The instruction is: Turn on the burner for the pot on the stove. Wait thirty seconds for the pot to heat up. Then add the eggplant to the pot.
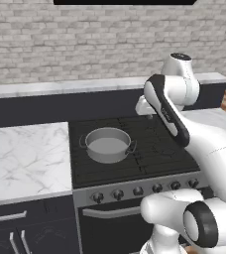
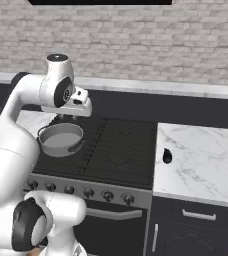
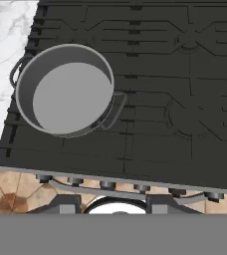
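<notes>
The grey pot stands lidless and empty on the front left burner of the black stove, covering most of that ring. The eggplant, a small dark lump, lies on the marble counter just right of the stove. My gripper hangs high over the cooktop, behind and slightly right of the pot, pointing down. Its fingertips stand apart with nothing between them. A row of round knobs lines the stove's front strip.
Marble counters flank the stove on the left and right. A dark backsplash ledge and a brick wall close off the back. The oven door handle and cabinet drawers sit below the counter edge.
</notes>
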